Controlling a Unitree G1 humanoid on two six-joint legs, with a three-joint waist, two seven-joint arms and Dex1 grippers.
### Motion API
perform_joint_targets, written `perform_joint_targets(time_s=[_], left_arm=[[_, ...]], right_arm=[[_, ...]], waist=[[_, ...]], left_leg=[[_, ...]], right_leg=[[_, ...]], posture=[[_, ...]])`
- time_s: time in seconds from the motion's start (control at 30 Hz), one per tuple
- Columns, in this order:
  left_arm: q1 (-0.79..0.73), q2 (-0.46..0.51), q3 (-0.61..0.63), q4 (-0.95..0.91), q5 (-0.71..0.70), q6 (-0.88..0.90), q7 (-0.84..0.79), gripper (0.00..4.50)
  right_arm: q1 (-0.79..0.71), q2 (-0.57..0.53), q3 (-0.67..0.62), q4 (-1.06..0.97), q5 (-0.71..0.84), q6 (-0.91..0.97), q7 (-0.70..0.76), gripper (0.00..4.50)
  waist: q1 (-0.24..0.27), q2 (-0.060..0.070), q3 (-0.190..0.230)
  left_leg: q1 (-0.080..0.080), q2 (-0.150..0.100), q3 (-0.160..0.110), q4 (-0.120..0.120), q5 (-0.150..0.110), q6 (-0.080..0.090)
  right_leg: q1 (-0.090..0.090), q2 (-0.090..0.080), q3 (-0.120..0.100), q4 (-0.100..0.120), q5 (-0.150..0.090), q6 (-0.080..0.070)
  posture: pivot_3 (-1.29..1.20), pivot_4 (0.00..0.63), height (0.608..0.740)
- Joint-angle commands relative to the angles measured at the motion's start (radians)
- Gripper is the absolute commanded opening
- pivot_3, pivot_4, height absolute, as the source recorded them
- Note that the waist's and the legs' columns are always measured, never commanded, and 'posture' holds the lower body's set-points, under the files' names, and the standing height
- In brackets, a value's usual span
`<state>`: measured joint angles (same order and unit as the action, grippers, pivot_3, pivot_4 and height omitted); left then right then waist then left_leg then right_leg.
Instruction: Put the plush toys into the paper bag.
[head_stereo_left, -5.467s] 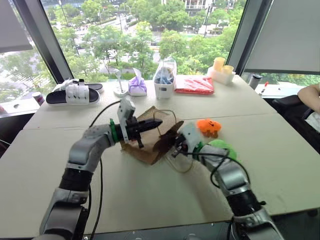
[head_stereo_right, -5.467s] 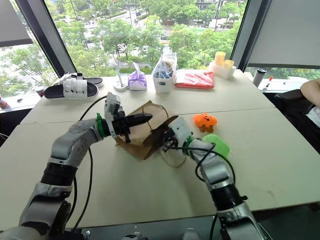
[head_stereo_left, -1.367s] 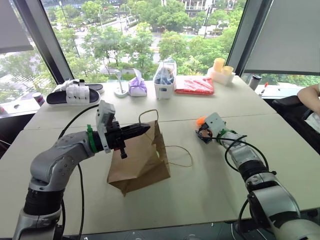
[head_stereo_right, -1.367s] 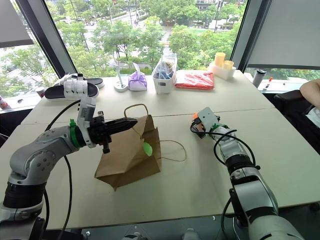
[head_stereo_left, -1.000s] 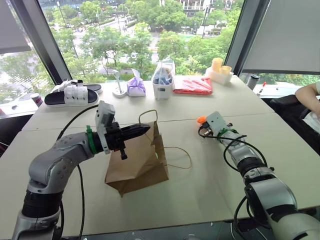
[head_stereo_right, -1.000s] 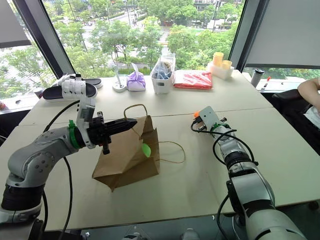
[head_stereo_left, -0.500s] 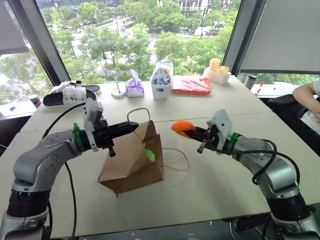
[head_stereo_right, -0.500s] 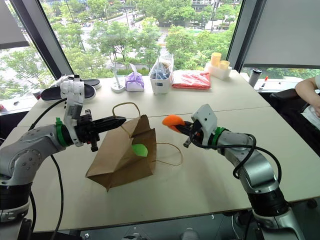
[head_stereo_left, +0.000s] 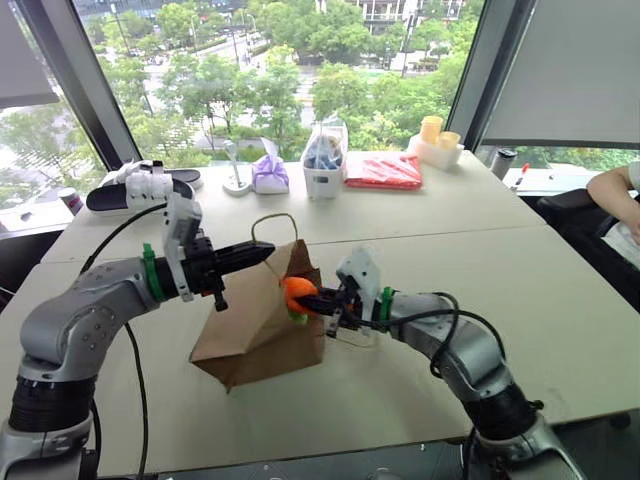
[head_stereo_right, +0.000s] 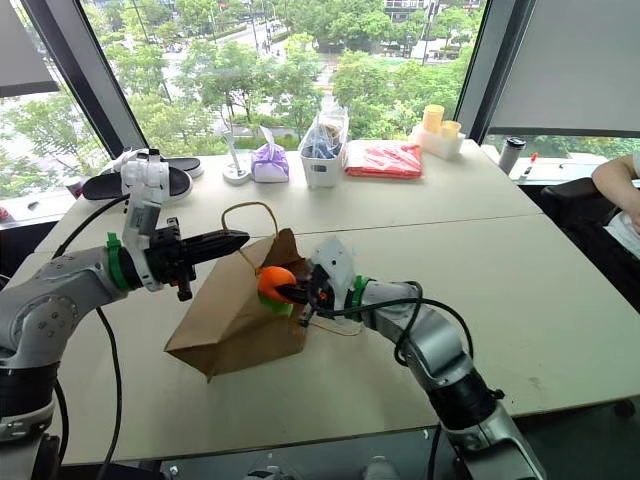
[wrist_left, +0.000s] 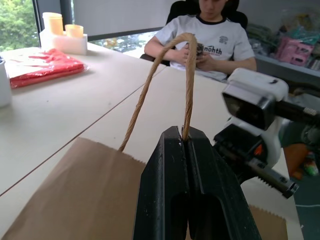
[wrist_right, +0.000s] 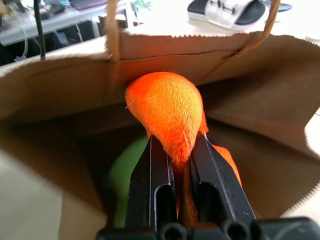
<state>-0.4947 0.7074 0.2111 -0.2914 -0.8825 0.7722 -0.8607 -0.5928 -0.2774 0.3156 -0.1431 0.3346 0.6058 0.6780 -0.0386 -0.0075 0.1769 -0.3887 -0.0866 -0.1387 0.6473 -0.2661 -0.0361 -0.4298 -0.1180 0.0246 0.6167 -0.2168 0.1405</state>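
Since half a second ago the right gripper (head_stereo_right: 292, 292), clamped on the orange toy (head_stereo_right: 274, 283), has travelled to the paper bag (head_stereo_right: 225, 320) mouth at frame centre. Green toy (wrist_right: 122, 170) already inside. Left gripper (head_stereo_right: 240, 238) pinches the handle (wrist_left: 165, 75); release remains.

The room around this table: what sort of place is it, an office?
Probably an office, several floors up: pale work tables, a seated person nearby, and big windows overlooking treetops.
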Motion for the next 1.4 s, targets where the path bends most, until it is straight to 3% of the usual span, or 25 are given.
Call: perform_joint_targets(time_s=[0.03, 0.33, 0.43, 0.63, 0.67, 0.9, 1.13, 1.27, 1.4], left_arm=[[0.002, 0.006, 0.029, -0.066, -0.052, 0.021, 0.015, 0.0], [0.02, 0.003, 0.02, -0.104, -0.081, 0.042, 0.038, 0.0], [0.033, 0.011, 0.026, -0.106, -0.085, 0.041, 0.036, 0.0], [0.073, 0.026, 0.036, -0.118, -0.083, 0.038, 0.029, 0.0], [0.08, 0.029, 0.036, -0.12, -0.08, 0.037, 0.027, 0.0], [0.128, 0.049, 0.012, -0.134, -0.043, 0.01, 0.007, 0.0], [0.149, 0.03, -0.028, -0.118, 0.015, -0.039, -0.018, 0.0], [0.155, 0.017, -0.036, -0.11, 0.028, -0.055, -0.027, 0.0], [0.159, 0.004, -0.044, -0.105, 0.039, -0.068, -0.032, 0.0]], right_arm=[[-0.061, 0.065, 0.026, 0.114, -0.034, -0.093, 0.028, 0.05], [-0.131, 0.176, 0.049, 0.33, -0.086, -0.212, 0.089, 0.05], [-0.139, 0.2, 0.054, 0.372, -0.116, -0.252, 0.089, 1.24], [-0.099, 0.221, 0.093, 0.336, -0.148, -0.267, 0.109, 4.31], [-0.091, 0.218, 0.104, 0.331, -0.16, -0.269, 0.11, 4.45], [-0.084, 0.139, 0.073, 0.237, -0.16, -0.218, 0.154, 4.45], [0.001, -0.163, -0.054, -0.076, -0.028, 0.011, 0.282, 4.45], [0.069, -0.243, -0.105, -0.112, -0.059, 0.023, 0.232, 4.45], [0.1, -0.231, -0.072, 0.004, -0.151, -0.049, 0.144, 4.45]], waist=[[-0.003, 0.0, 0.0], [-0.004, 0.0, 0.0], [-0.005, 0.0, 0.0], [-0.005, 0.0, 0.0], [-0.005, 0.0, 0.0], [-0.004, 0.0, 0.0], [0.021, 0.0, 0.0], [0.019, 0.0, 0.0], [0.023, 0.0, 0.0]], left_leg=[[0.0, 0.0, 0.0, 0.0, 0.0, 0.0], [0.0, 0.0, 0.0, -0.001, 0.003, -0.005], [0.0, 0.0, 0.0, -0.001, 0.003, -0.005], [0.0, 0.0, 0.0, -0.002, 0.003, -0.006], [0.0, 0.0, 0.0, -0.002, 0.003, -0.006], [0.0, 0.0, 0.0, -0.002, 0.003, -0.005], [-0.002, -0.001, 0.0, -0.001, 0.001, -0.001], [-0.001, 0.001, 0.003, -0.002, 0.001, -0.001], [-0.001, 0.001, 0.005, -0.001, 0.001, -0.001]], right_leg=[[0.0, 0.0, 0.0, 0.0, 0.0, 0.0], [-0.001, 0.0, 0.0, 0.001, 0.0, 0.0], [-0.002, 0.0, 0.0, 0.001, 0.0, 0.0], [-0.003, 0.0, 0.0, 0.002, 0.0, 0.0], [-0.003, 0.0, 0.0, 0.002, 0.0, 0.0], [-0.003, 0.0, 0.0, 0.002, 0.0, 0.0], [-0.002, 0.0, 0.0, 0.0, 0.0, 0.0], [-0.002, 0.001, 0.0, 0.0, 0.0, 0.0], [-0.001, 0.0, 0.0, 0.0, 0.0, 0.0]], posture=[[0.0, 0.15, 0.74], [0.0, 0.15, 0.74], [0.0, 0.15, 0.74], [0.0, 0.15, 0.74], [0.0, 0.15, 0.74], [0.0, 0.15, 0.74], [0.0, 0.15, 0.74], [0.0, 0.15, 0.74], [0.0, 0.15, 0.74]])
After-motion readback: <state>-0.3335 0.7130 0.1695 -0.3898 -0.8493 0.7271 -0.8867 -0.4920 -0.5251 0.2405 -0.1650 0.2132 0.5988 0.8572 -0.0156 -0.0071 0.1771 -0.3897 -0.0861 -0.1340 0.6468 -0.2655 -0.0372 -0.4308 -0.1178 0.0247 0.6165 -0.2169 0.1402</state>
